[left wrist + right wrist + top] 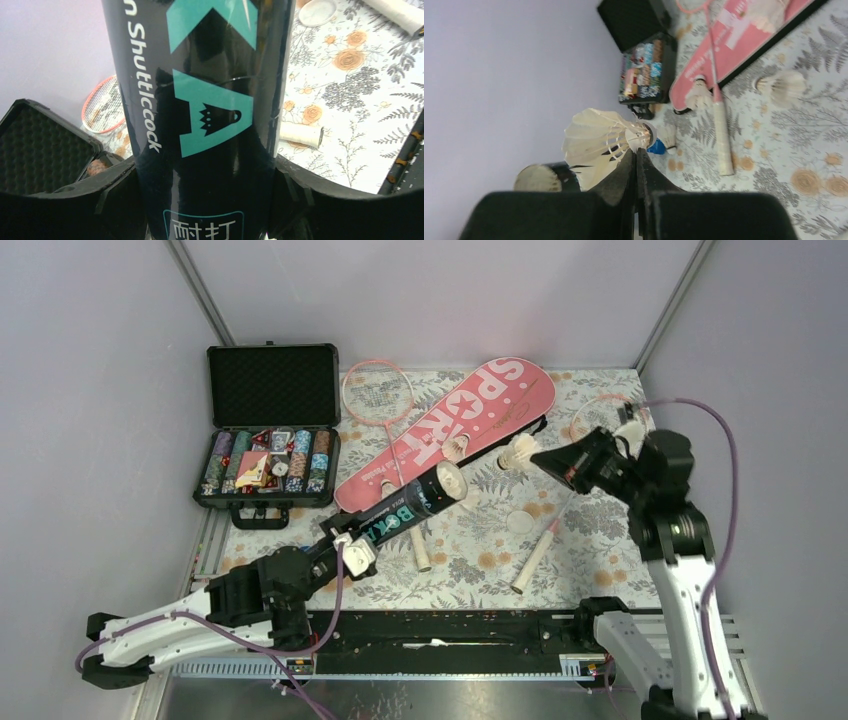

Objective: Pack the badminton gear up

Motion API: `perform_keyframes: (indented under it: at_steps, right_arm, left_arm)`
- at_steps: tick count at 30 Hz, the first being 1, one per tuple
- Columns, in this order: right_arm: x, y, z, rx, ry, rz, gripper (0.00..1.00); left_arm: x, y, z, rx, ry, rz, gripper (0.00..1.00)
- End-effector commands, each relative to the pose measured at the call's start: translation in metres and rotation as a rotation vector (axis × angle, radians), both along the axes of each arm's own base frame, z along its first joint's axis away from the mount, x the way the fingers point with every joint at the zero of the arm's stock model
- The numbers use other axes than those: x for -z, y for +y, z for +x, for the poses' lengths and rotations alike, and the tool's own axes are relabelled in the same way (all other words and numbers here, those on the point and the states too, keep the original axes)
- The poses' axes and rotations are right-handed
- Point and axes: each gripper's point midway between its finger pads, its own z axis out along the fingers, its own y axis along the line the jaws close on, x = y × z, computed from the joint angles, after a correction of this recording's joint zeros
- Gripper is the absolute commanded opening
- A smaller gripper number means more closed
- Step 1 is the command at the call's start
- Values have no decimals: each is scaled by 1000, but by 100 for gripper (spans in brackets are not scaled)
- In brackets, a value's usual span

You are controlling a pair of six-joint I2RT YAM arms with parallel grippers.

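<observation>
My left gripper (345,545) is shut on the lower end of the long black tube (410,505) with teal lettering and holds it slanted. The tube fills the left wrist view (200,100) between my fingers (100,200). Its open end (446,481) points toward the right gripper. My right gripper (540,455) is shut on a white shuttlecock (518,453), pinched by its feathers, a short way from the tube's mouth (541,177). The pink SPORT bag (450,425) lies behind. One racket (378,392) lies across the bag. A second racket (535,550) is partly hidden by the right arm.
An open black case of poker chips (270,435) stands at the back left. Another shuttlecock (458,447) rests on the bag. A round white lid (519,522) lies on the floral cloth. A small blue block (656,146) shows beyond the held shuttlecock. Walls close in on three sides.
</observation>
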Motion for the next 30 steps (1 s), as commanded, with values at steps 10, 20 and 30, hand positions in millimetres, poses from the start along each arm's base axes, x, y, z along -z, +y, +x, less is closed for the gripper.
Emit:
perform_keyframes:
  at_steps: [10, 20, 30]
  right_arm:
    - [-117, 19, -86, -172, -400, 166, 0]
    - [-101, 31, -106, -305, -290, 208, 0]
    - [-94, 31, -109, -290, -223, 211, 0]
  left_arm:
    - [-29, -34, -22, 218, -26, -17, 40]
    - [-40, -53, -13, 194, -16, -10, 39]
    - [-44, -44, -6, 124, -4, -25, 38]
